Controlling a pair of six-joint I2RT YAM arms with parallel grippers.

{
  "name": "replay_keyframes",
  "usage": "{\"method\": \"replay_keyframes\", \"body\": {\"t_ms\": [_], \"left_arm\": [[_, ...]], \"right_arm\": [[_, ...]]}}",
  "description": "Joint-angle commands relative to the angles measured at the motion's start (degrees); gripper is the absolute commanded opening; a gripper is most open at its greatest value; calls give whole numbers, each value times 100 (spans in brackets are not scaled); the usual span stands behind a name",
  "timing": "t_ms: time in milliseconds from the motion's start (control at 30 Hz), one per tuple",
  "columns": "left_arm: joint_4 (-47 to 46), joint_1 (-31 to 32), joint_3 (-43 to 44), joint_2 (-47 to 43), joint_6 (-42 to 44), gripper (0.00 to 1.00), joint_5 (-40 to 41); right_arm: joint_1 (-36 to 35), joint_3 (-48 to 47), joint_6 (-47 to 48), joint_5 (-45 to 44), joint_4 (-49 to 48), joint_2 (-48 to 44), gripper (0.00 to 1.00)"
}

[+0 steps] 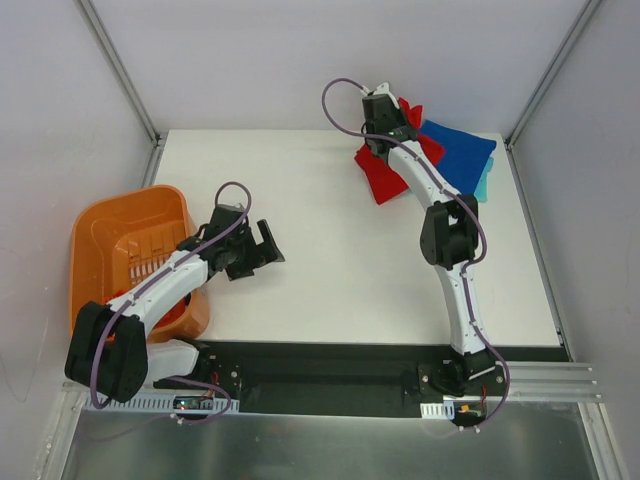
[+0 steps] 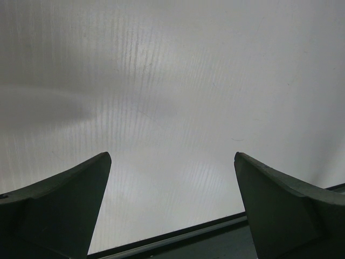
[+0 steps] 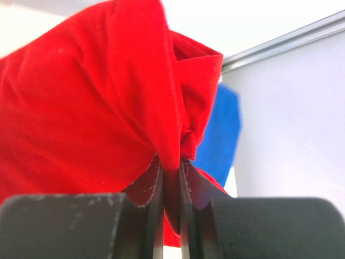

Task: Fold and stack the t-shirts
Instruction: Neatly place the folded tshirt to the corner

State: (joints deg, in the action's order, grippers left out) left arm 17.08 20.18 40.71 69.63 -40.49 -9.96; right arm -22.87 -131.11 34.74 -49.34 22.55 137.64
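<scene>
The right tool (image 3: pixel 171 178) was clamped on a bunched fold of the bright red soft cloth t-shirt (image 1: pixel 380 172), out at the far right corner of the bench (image 1: pixel 320 290). The red t-shirt lay crumpled there. Its right part overlapped the royal blue flat-folded cloth t-shirt (image 1: pixel 462 150), and a light teal cloth t-shirt (image 1: pixel 484 186) peeped out past the blue one's right edge.

To my eye the step was setting the red one onto that stack. Doing it well meant spreading it square over the blue shirt before letting go, since the cloth was gathered in a loose lump and would likely slump toward the middle of the bench. A low, slow release looked wiser than a drop.

The left tool (image 1: pixel 262 246) stood wide apart and held nothing. It hovered over bare bench near the left edge, just beside the rigid orange plastic basket (image 1: pixel 100 225), which sat partly beyond that edge.

The bench had a plain white matte top that looked smooth. White panels walled it in on three sides, with grey metal posts at the far corners.
</scene>
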Motion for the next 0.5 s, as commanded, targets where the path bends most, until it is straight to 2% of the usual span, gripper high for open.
{"method": "replay_keyframes", "body": {"t_ms": [0, 467], "left_arm": [[32, -32, 227, 60, 120, 99, 81], [32, -41, 306, 139, 94, 99, 64]], "right_arm": [[28, -582, 604, -795, -1075, -106, 3], [301, -960, 481, -902, -1516, -510, 1]]}}
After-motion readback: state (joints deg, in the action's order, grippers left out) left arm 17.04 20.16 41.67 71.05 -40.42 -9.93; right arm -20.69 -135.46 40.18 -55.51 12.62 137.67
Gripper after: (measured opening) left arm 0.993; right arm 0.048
